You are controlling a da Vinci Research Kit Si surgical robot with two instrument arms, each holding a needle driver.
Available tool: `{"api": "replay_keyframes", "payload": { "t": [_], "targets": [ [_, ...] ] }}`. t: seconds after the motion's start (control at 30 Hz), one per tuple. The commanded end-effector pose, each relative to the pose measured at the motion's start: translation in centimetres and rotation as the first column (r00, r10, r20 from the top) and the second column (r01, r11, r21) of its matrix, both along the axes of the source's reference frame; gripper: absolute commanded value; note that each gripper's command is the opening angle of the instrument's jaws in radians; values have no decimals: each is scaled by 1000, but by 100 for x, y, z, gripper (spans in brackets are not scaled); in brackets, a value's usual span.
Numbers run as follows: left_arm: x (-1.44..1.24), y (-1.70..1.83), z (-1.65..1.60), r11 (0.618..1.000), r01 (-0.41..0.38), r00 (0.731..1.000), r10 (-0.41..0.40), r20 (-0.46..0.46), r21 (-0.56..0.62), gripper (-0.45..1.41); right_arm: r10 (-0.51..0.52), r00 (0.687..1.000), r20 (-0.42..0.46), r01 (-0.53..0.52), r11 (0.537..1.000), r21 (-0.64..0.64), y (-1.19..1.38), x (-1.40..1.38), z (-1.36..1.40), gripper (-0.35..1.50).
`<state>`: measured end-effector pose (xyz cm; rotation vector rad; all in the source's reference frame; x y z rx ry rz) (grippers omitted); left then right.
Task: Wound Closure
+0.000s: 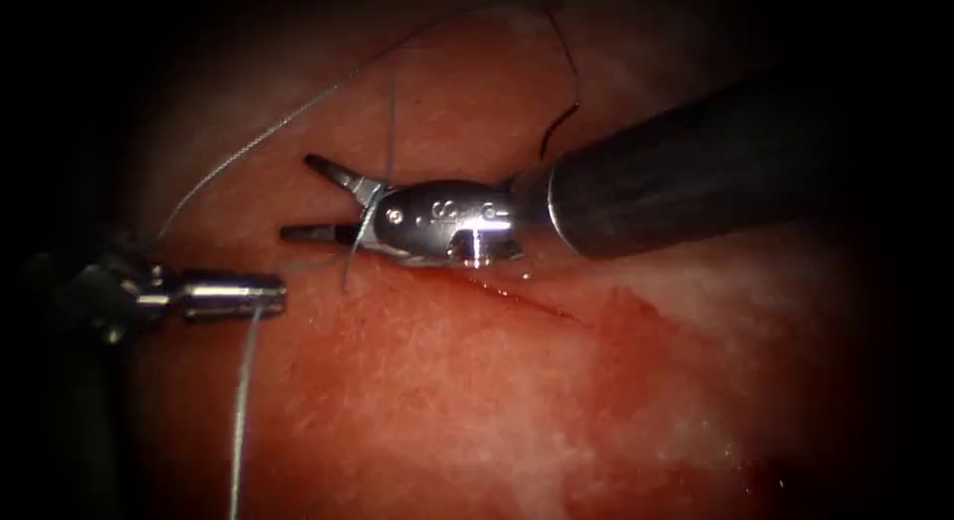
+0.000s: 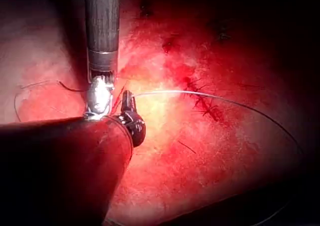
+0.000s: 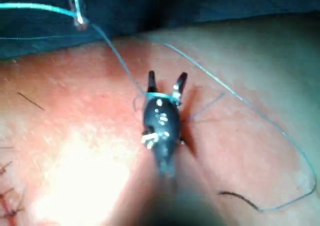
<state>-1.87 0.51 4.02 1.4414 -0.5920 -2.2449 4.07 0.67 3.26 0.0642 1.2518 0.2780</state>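
- The right tool (image 1: 316, 200) lay across the middle of the tissue (image 1: 417, 401), its shaft running in from the right and its tip aimed left, jaws spread wide in a V.
- Thread (image 1: 390, 132) crossed between those spread jaws close to their hinge, running near-to-far; nothing was pinched, so the tool had hold of nothing.
- In the right wrist view the same open tool (image 3: 166, 80) showed the thread (image 3: 159, 94) draped over the base of its jaws.
- The left tool (image 1: 268, 293) sat just left and nearer, pointing right, jaws closed together with thread at its tip; it looked clamped on that strand, which hung down towards the near edge.
- A second run of thread swept from the left tool up and far over the tissue in a long arc.
- So the strand lay straight across the right tool's long axis, and the right tool was the nearer one to it.
- The cut (image 1: 527, 299) showed as a thin dark slanting line just right of the right tool's wrist, with red fluid (image 1: 646, 321) beside it.
- I could not make out the needle; a dark curved strand (image 1: 558, 122) lay far of the shaft.
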Motion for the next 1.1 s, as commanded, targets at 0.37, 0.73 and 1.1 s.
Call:
{"api": "replay_keyframes", "payload": {
  "t": [0.37, 0.73, 1.1],
  "targets": [
    [-2, 49, 26, 998, -56, 995, 56, 85, 3, -45, -56, 997, -49, 56, 998, 10, -26, 6, -5, 131],
    [-10, 92, 77, 985, -146, 956, 117, 268, 91, -45, -101, 991, -90, 102, 995, 11, -36, 7, -11, 133],
    [-6, 88, 142, 959, -241, 914, 171, 367, 151, -45, -150, 970, -191, 153, 988, 4, -42, 7, -16, 128]
  ]
}}
